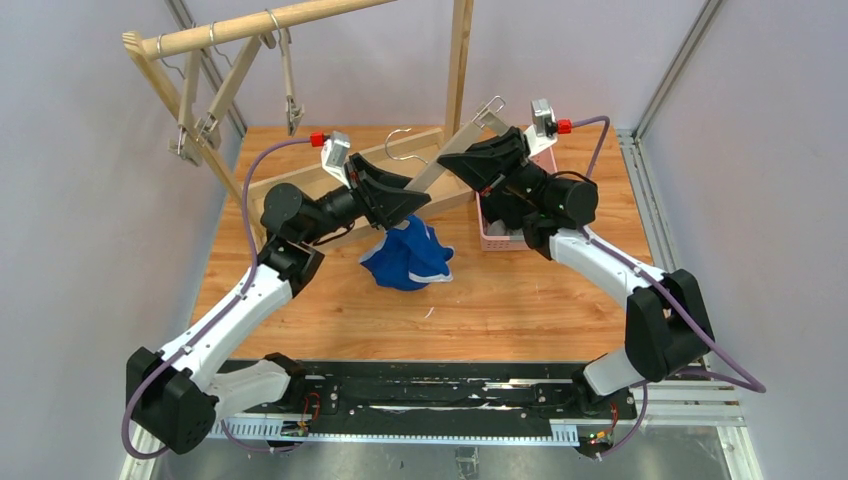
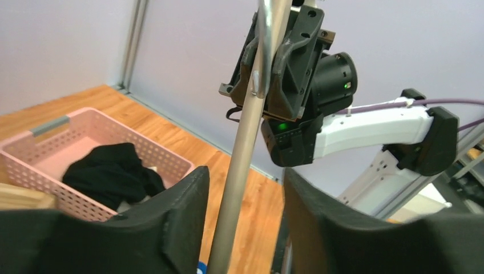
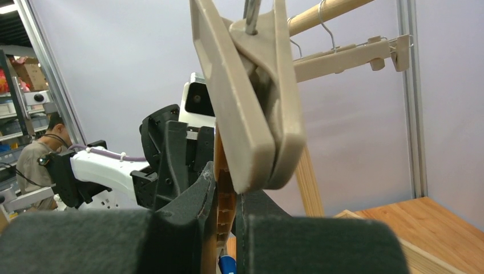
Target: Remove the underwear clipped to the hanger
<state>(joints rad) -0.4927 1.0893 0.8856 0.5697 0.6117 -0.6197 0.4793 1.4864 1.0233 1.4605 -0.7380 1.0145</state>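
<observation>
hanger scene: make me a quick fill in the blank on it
The black underwear lies in the ___ basket.
The right gripper is ___ on the hanger.
The underwear beneath the hanger is ___.
Missing: pink; shut; blue.

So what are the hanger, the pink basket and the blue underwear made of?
The hanger looks like moulded plastic, matte beige, with smooth rounded clip edges. The pink basket is probably plastic too, going by its stiff, evenly perforated walls. The blue underwear is soft cloth; it bunches in loose folds.
</observation>
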